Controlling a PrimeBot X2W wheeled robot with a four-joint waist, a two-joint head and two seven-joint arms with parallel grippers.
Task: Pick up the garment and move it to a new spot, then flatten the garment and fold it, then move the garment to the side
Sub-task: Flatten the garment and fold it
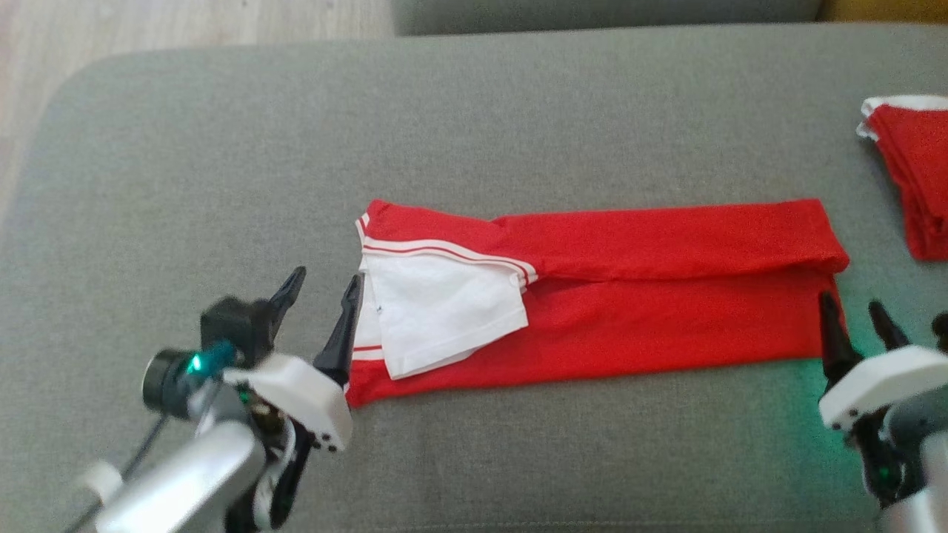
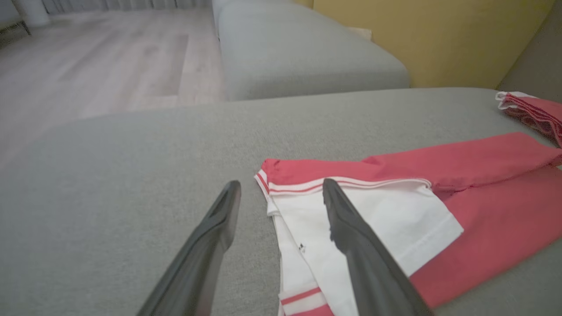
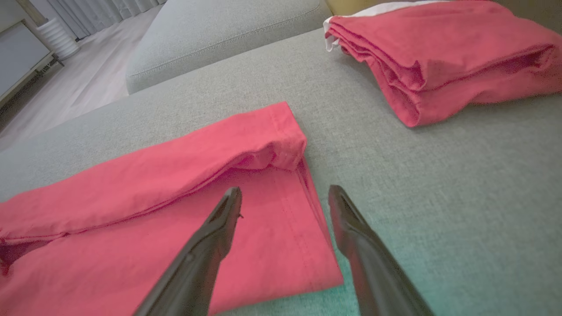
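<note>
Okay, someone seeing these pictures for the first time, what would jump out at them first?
A bright red garment lies folded into a long strip across the middle of the grey sofa cushion, a white striped sleeve at its left end. The left tool and right tool stand open at its two ends, holding nothing. A second folded red garment sits at the far right.

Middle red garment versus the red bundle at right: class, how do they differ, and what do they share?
The middle garment lies as a long flat strip; the bundle is folded compact and thick. The garment shows a white panel; the bundle shows just a white edge. Both are red, on the grey cushion.
</note>
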